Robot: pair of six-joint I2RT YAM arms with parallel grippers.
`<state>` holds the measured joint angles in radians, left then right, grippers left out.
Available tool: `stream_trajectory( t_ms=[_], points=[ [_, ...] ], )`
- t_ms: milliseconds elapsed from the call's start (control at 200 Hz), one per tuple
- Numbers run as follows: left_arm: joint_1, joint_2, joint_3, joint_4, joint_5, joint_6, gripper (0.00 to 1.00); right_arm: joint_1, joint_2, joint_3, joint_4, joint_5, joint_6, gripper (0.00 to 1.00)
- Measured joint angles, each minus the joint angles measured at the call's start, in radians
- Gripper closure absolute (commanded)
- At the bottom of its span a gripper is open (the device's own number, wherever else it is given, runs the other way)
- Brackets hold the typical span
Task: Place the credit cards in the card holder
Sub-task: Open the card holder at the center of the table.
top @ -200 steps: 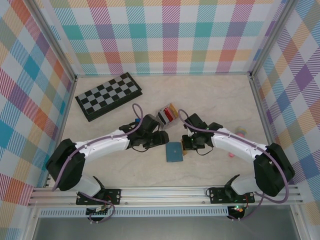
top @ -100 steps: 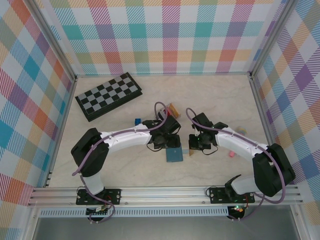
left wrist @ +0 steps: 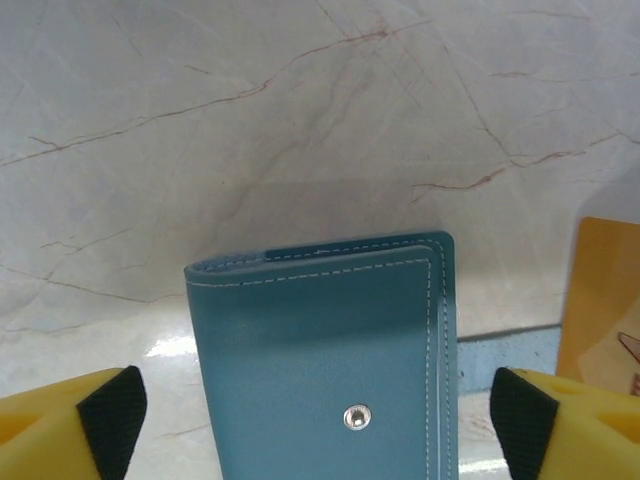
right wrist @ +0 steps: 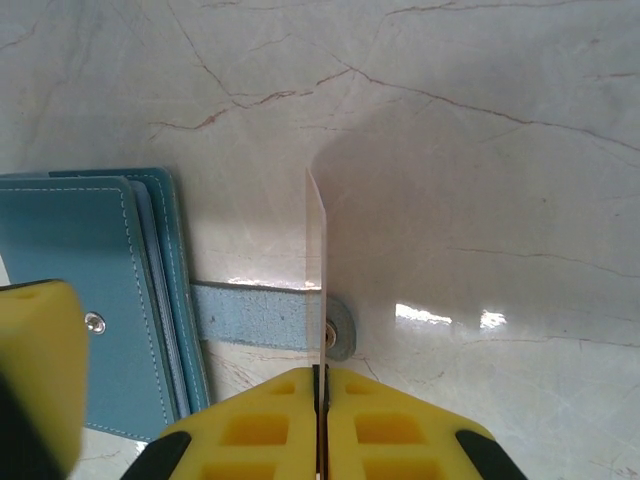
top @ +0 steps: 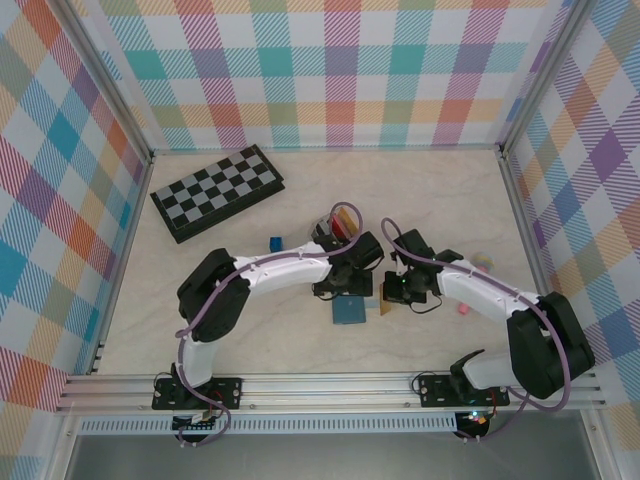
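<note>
Pinching a card [right wrist: 316,250] edge-on, right hand [right wrist: 320,385]; left hand [left wrist: 320,420] spread above wallet [left wrist: 320,330]; card holder [top: 323,232] holds cards [top: 345,217].

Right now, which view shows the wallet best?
Left wrist: wallet sits centred, close, stitching and snap clear. Right wrist catches its side edge and strap. Top external gives a small, distant blue square.

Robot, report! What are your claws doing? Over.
Left claw open over wallet. Right claw shut on yellow card, upright. Card holder farther back, cards inside.
</note>
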<state>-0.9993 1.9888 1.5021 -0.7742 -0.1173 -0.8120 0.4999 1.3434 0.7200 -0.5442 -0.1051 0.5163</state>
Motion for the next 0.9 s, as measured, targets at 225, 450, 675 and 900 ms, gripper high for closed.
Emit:
stream_trajectory(
  t_ms=[225,450,675,900],
  points=[
    [-0.013,0.082,0.066,-0.056,-0.009,-0.007,0.02,-0.011,-0.005,-0.012,0.019,-0.019,0.000,0.92],
    [-0.014,0.116,0.079,-0.089,-0.017,-0.011,0.03,-0.015,-0.005,-0.014,0.026,-0.023,0.000,0.92],
    [-0.014,0.129,0.089,-0.092,-0.019,-0.010,0.06,-0.016,-0.005,-0.017,0.028,-0.019,0.001,0.92],
    [-0.015,0.127,0.092,-0.095,-0.028,-0.011,0.14,-0.016,-0.005,-0.018,0.027,0.000,0.004,0.92]
  ],
)
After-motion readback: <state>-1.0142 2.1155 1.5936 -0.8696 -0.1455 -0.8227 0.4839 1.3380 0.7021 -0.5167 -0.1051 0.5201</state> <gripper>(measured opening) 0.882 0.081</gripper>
